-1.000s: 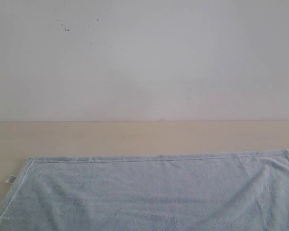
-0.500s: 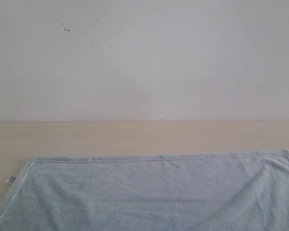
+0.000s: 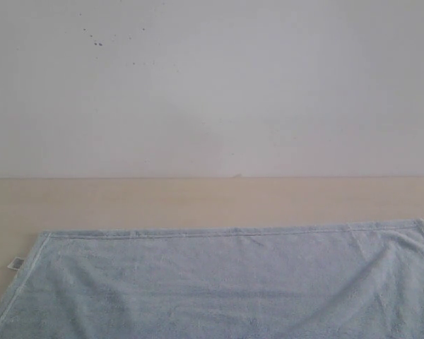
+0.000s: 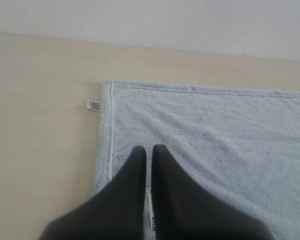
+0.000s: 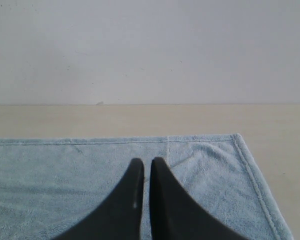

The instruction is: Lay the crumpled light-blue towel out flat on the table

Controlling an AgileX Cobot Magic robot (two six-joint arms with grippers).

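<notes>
As towel (image 3: 226, 282) lies flat, plush, pale blue

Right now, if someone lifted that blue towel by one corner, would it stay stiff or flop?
Probably flop: the towel lies limp, with soft ripples. Its plush pile would likely drag on the table, so a push may bunch it rather than slide it.

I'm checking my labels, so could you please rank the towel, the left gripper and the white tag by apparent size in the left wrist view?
1. towel
2. left gripper, though nearness to the camera inflates it
3. white tag, far the smallest
</notes>
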